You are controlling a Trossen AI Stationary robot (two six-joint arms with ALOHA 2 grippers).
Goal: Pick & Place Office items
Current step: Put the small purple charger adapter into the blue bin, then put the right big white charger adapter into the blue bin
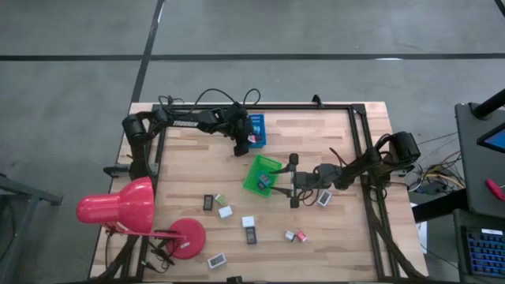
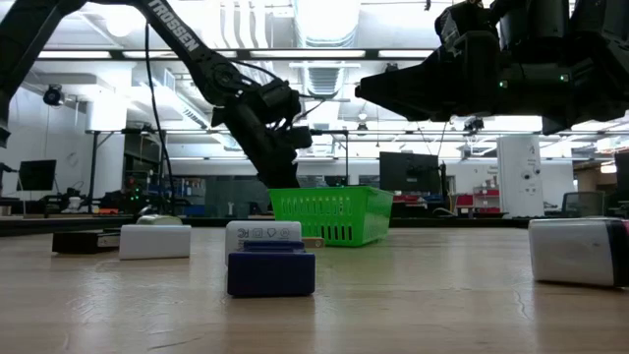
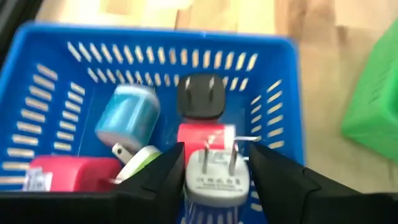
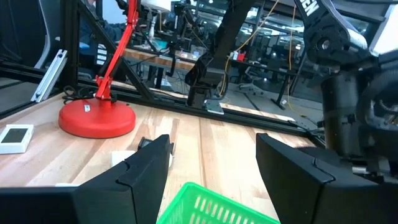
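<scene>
My left gripper (image 1: 245, 142) hangs over the blue tray (image 1: 259, 121) at the table's far side, shut on a white plug cube (image 3: 217, 178). Inside the blue tray (image 3: 283, 99) lie a teal cube (image 3: 127, 121), a black piece (image 3: 200, 96), a red piece (image 3: 205, 135) and a pink-red piece (image 3: 62, 174). My right gripper (image 1: 289, 181) is open, hovering just right of the green tray (image 1: 260, 170), which holds a dark piece (image 1: 265, 181). More small pieces lie flat on the table, such as a white one (image 1: 324, 197) and a dark one (image 1: 251, 234). My left gripper pinches the white plug cube by its two opposite sides (image 3: 193, 180), one finger on each. The cube's two metal prongs (image 3: 219, 152) point back toward the wrist. It is lifted clear, above the pieces in the blue tray. How far back it sits between the fingers does not show.
A big red desk lamp (image 1: 118, 205) with its round base (image 1: 187, 237) stands at the table's near left corner. Several loose pieces are scattered between the lamp and the right arm (image 1: 355, 166). A metal frame (image 1: 359, 134) borders the table.
</scene>
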